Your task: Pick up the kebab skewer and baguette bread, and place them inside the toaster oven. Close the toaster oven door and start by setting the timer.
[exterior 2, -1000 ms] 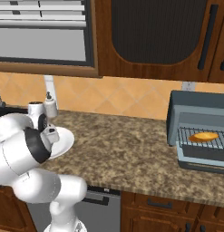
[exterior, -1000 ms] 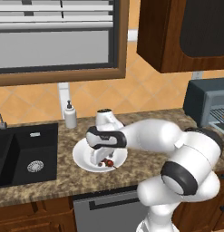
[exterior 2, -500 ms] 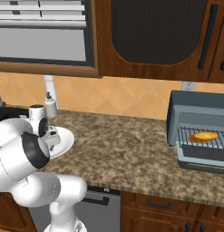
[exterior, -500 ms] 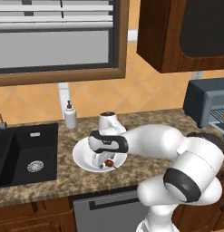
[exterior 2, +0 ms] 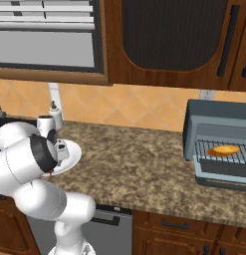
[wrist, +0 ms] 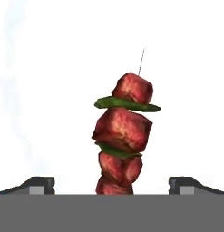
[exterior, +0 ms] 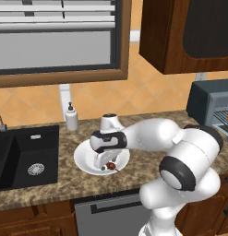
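Observation:
The kebab skewer (exterior: 111, 165), red-brown meat chunks with green slices, lies on the white plate (exterior: 85, 159) on the counter. My gripper (exterior: 106, 159) hangs low over it, pointing down, open. In the hand view the skewer (wrist: 124, 136) runs up the middle, and its lower end sits between my two spread fingertips (wrist: 38, 185), which are apart from it. The baguette bread (exterior 2: 224, 149) rests on the rack inside the toaster oven (exterior 2: 219, 124) at the counter's right end. The toaster oven door (exterior 2: 229, 182) hangs open, folded down in front.
A black sink (exterior: 23, 156) lies left of the plate, with a white soap dispenser (exterior: 71, 117) behind it by the wall. Dark wood cabinets (exterior 2: 169, 40) hang above the counter. Bare granite counter (exterior 2: 139, 159) stretches between plate and oven.
The hand has come down closer over the plate and the skewer. The jaws have stayed open, and the skewer and the baguette have not moved.

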### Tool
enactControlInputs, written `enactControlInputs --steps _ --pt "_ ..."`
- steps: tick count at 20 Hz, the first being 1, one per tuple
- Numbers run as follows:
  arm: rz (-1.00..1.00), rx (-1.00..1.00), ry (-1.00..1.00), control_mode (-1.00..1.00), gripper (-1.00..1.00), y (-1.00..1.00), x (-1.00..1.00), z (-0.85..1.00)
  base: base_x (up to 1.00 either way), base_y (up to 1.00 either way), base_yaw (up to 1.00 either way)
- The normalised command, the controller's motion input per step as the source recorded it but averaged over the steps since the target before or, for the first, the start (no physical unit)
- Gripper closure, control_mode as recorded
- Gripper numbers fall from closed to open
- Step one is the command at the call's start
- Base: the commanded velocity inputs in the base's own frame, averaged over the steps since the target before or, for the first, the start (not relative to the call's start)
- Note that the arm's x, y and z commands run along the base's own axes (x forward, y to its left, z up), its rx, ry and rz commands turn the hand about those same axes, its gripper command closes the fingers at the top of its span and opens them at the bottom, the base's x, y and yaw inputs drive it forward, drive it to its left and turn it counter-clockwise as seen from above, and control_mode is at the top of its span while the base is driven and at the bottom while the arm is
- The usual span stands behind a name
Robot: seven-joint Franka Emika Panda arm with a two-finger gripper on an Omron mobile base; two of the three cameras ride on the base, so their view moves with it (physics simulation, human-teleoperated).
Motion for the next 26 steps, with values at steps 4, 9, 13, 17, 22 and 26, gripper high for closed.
enactControlInputs --steps 4,9,13,17,22,26 --pt "0.0 0.0 0.03 -1.0 1.0 0.0 0.0 -0.29 0.0 0.0 0.0" --pt "0.0 0.0 0.01 -1.0 1.0 0.0 0.0 -0.06 0.0 0.0 0.0" --pt "0.0 0.0 0.04 -1.0 1.0 0.0 0.0 -0.09 0.0 0.0 0.0" --pt "0.0 0.0 0.06 -1.0 1.0 0.0 0.0 0.02 0.0 0.0 0.0" --pt "-0.04 0.0 0.02 -1.0 1.0 -0.09 -0.2 0.85 0.0 0.0 0.0" --pt "-0.15 0.01 0.04 -1.0 1.0 -0.14 -0.45 1.0 0.0 0.0 0.0"
